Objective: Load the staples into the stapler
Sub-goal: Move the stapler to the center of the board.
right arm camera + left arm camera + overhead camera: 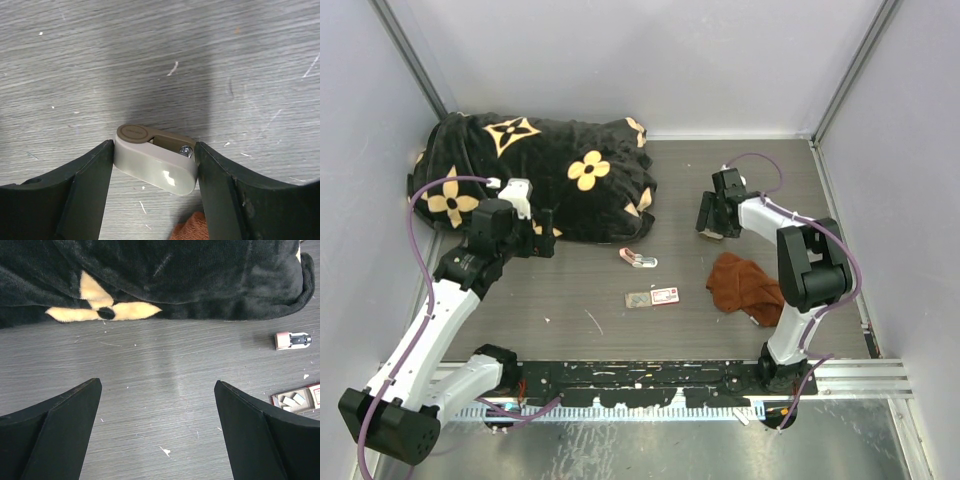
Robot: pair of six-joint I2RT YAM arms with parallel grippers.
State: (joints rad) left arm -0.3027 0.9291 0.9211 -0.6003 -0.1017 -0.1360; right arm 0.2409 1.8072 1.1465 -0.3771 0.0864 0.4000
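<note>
The small pink and white stapler [638, 259] [292, 340] lies on the dark table near the middle. In front of it sits the staples box [653, 297] with its red label; its grey tray [295, 400] holds staple strips. My left gripper [538, 242] [157, 382] hovers open over bare table, left of both. My right gripper [713, 228] [154, 145] is at the far right, apart from the stapler. It is shut on a beige oblong plastic piece [155, 167], one finger against each end.
A black blanket with tan flower patterns [540, 170] [160, 275] covers the back left of the table. A rust-brown cloth [745, 285] [187, 227] lies crumpled right of the staples box, just below my right gripper. Grey walls enclose the table.
</note>
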